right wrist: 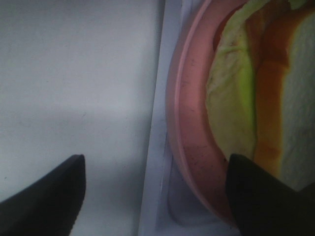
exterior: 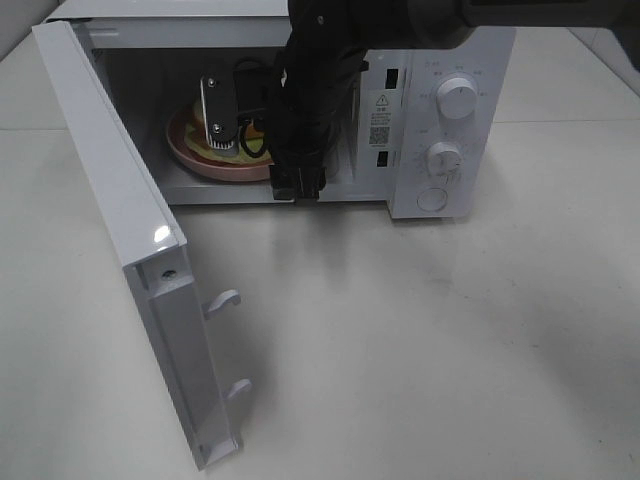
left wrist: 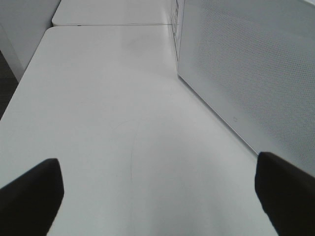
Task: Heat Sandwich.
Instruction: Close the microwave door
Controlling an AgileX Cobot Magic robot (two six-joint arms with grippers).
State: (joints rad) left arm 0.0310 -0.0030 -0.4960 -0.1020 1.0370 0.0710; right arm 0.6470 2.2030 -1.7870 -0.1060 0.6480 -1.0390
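**Sandwich in the oven, door and dials not yet done**

The sandwich (right wrist: 290,98) lies on its pink plate (right wrist: 189,123), and the plate sits inside the microwave (exterior: 470,60), towards the left of the cavity. So the loading looks done to me.

The right gripper (right wrist: 157,194) is in the cavity with its jaws spread wide. The plate rim runs between them, and one fingertip is clear of it, so I judge nothing is clamped.

The left gripper (left wrist: 157,191) hangs over the bare table (left wrist: 113,98) beside the oven's perforated side panel (left wrist: 246,64). It is spread wide and holds nothing.

What remains, as I see it:
- The right arm has to come out.
- The door (exterior: 110,200), which stands fully open, has to be swung shut.
- The two knobs (exterior: 457,97) have to be turned to start the heating.
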